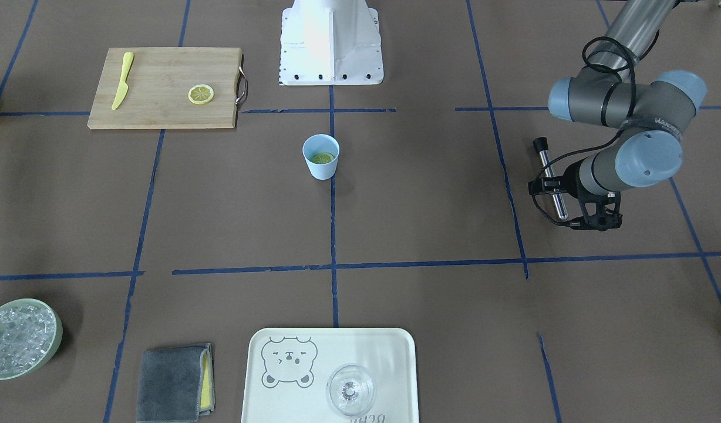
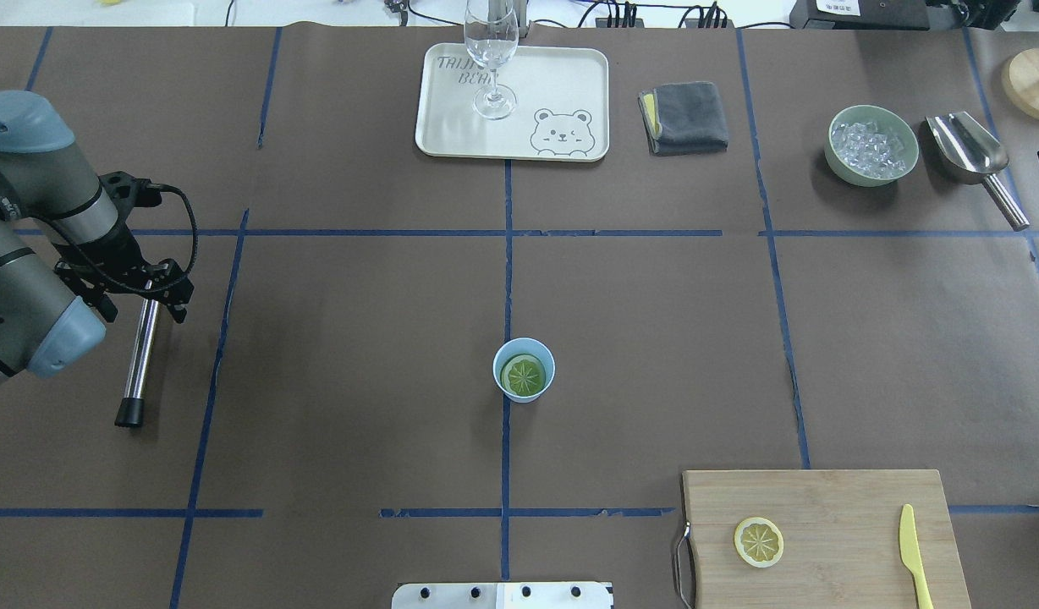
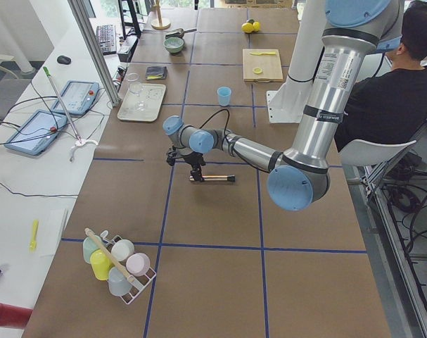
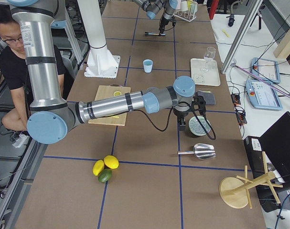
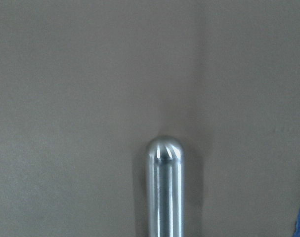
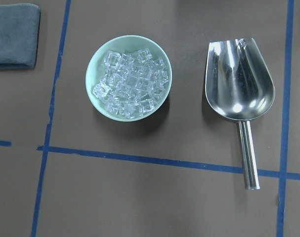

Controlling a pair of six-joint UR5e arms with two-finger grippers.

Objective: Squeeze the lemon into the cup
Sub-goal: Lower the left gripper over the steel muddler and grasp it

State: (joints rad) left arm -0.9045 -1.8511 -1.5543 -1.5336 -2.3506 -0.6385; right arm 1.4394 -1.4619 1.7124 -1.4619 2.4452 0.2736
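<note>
The pale blue cup [image 2: 524,343] [image 1: 321,170] stands upright at the table's middle. One lemon slice [image 2: 524,375] [image 1: 323,158] lies flat inside it. A second lemon slice [image 2: 758,541] [image 1: 201,94] rests on the wooden cutting board [image 2: 832,507]. My left gripper [image 2: 158,286] [image 1: 595,218] hangs far to the cup's left, over one end of a metal rod [image 2: 140,347] [image 5: 164,187] lying on the table. Its fingers are open. My right gripper [image 4: 183,119] shows only in the exterior right view, above the bowl of ice, and it is open.
A yellow plastic knife [image 2: 915,554] lies on the board. At the far edge are a tray [image 2: 562,85] with a clear glass [image 2: 492,59], a grey cloth [image 2: 684,117], a green bowl of ice [image 6: 93,74] and a metal scoop [image 6: 240,84]. A person [image 3: 385,91] sits behind the robot.
</note>
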